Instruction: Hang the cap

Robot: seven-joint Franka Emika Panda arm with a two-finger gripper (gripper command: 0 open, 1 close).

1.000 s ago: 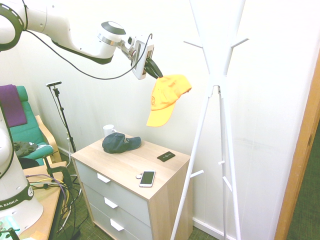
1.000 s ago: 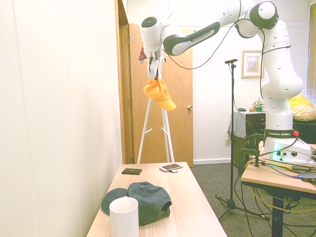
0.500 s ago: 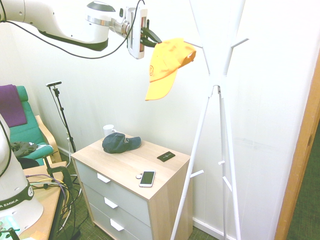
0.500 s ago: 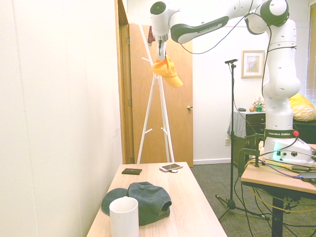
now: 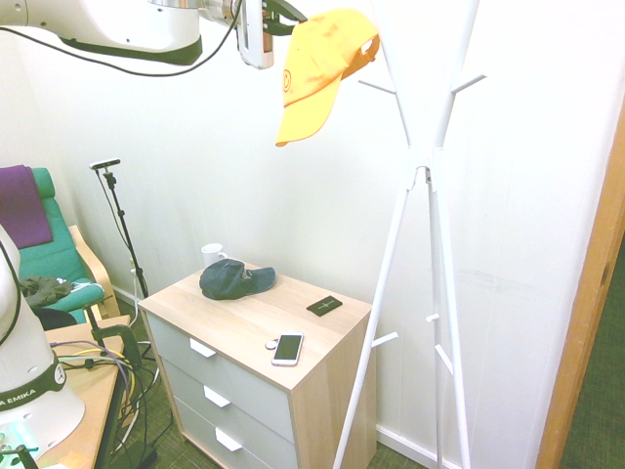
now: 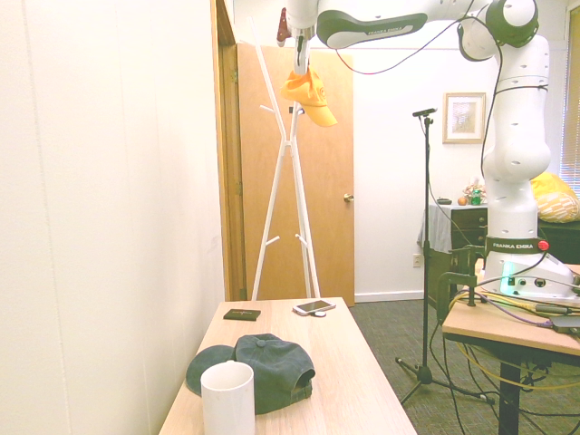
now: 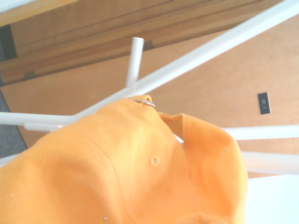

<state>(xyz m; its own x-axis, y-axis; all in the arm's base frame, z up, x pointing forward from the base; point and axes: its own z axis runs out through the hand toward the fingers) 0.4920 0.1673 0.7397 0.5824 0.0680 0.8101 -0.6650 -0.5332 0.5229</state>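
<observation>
Cap (image 5: pixel 319 68): yellow-orange, dangling brim-down high beside white coat rack's (image 5: pixel 422 147) upper pegs
Gripper (image 5: pixel 283 12): clenched on cap's crown, near top of frame
Dresser (image 5: pixel 322 342): navy cap (image 5: pixel 234 278), mug, phone on top

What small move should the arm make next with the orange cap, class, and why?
Probably carry the cap sideways toward the coat stand to line it up over a peg. The gripper holds it high beside the stand, on no peg yet.

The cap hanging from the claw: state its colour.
The cap is yellow-orange with a small round dark emblem on its front; this shows best in the first exterior view.
</observation>
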